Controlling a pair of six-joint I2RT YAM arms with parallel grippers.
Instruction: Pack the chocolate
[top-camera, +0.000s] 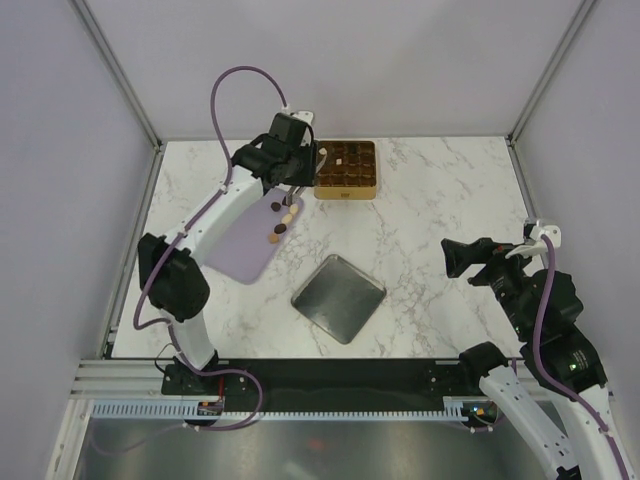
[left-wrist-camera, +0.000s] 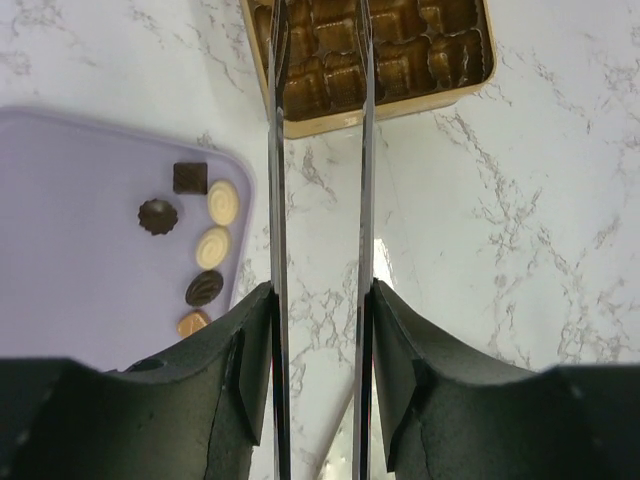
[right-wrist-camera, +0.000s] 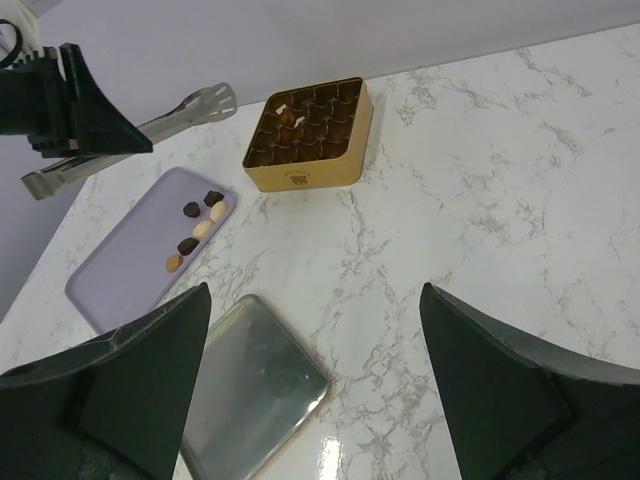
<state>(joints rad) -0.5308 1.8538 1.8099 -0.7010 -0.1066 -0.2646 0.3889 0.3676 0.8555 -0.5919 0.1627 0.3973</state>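
Chocolate is the smallest thing here: six bite-size pieces, dark and cream, lie in a loose line along the tray's 2 o'clock edge. A few more seem to sit in the tin already.

The tabletop lies open from 1 to 5 o'clock. The tray at 9 o'clock is shallow with a raised rim, so the pieces can be approached from above. The tin at 12 o'clock has a raised wall and narrow cells, so entry is from above only. A metal tray lies at 6 o'clock, well apart.

The right fingers are spread wide and empty at 4 o'clock. The left fingers are clenched on the tongs. The blades stand apart with nothing visible between them and reach over the tin's near corner.

The pieces are likely light, brittle-shelled and slick against steel. Pinch one low across its sides, gently. Neighbours nearly touch, so there is little blade room.
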